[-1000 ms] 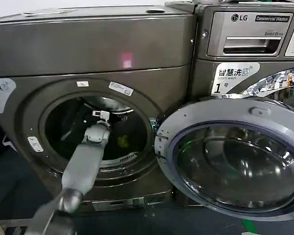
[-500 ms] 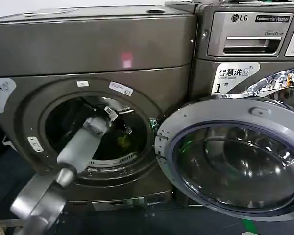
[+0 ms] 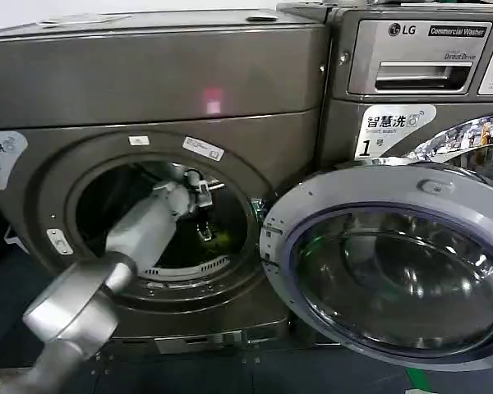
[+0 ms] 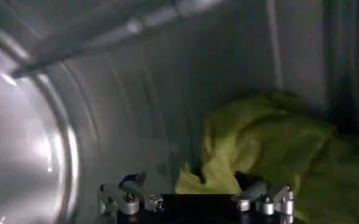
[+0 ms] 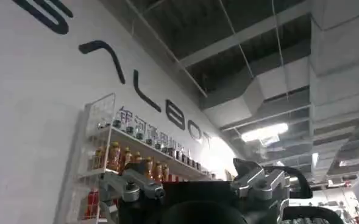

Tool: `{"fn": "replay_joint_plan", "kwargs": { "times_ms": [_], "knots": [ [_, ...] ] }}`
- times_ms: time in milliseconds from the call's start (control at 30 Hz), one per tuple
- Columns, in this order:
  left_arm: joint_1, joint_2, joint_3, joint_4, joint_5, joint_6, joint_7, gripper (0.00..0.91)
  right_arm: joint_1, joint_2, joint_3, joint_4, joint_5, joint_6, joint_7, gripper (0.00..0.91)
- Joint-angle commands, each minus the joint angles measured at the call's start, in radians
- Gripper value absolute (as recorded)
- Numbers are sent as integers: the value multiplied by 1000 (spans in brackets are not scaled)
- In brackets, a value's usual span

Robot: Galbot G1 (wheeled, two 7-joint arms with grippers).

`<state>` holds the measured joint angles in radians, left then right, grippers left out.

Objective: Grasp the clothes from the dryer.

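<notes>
Dryer (image 3: 148, 90) drum: L pincer (image 3: 204, 215) near clothes (image 4: 270, 140)

We read "LG" (image 3: 401, 30) and "Commercial Washer" (image 3: 458, 31) on the silver washer (image 3: 411, 82) at two o'clock; its sticker (image 3: 392, 129) shows "1".

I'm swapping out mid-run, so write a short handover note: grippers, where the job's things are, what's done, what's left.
Left gripper: open, inside the dryer drum, just short of the clothes.
Right gripper: open, parked away from the machine, pointing up at the ceiling.
Clothes: yellow-green heap on the drum floor.
Done: door swung open, arm reached in.
Left: close on the clothes and draw them out.
</notes>
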<state>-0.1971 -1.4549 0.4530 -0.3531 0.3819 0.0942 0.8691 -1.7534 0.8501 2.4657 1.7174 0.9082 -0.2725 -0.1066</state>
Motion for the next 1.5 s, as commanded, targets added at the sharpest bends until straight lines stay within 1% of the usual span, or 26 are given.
{"fn": "replay_joint_plan", "kwargs": {
  "times_ms": [33,400,767,800,833,867,900,933,1000,1033,1100,1167,1500],
  "knots": [
    [-14,-47,73,34,174,15,48,907,1,2,2,-1,-2,1,0,907],
    [37,-51,67,37,155,25,13,907,7,6,-5,1,-4,2,0,907],
    [68,-77,58,64,162,12,21,907,13,8,-7,0,-7,3,-1,907],
    [71,-77,58,63,167,11,30,728,13,9,-7,0,-7,4,-1,907],
    [73,-77,59,65,170,6,34,728,14,11,-8,-1,-8,5,-2,907],
    [73,-77,58,66,170,4,34,421,15,12,-9,-2,-8,5,-2,907],
    [73,-77,58,68,170,2,34,273,16,13,-10,-3,-9,6,-2,907],
    [73,-77,57,68,168,2,32,159,17,14,-11,-3,-10,6,-2,907],
    [71,-76,54,66,167,0,31,102,19,14,-14,-3,-12,7,-3,907],
    [69,-75,53,65,166,-3,31,46,20,15,-16,-2,-13,7,-3,907],
    [67,-72,49,64,163,-7,30,34,21,14,-18,-2,-15,7,-2,907],
    [66,-69,46,64,162,-16,30,0,21,15,-21,0,-16,8,-2,907],
    [60,-42,22,39,133,-33,13,0,19,20,-22,11,-16,8,0,907]
  ]
}}
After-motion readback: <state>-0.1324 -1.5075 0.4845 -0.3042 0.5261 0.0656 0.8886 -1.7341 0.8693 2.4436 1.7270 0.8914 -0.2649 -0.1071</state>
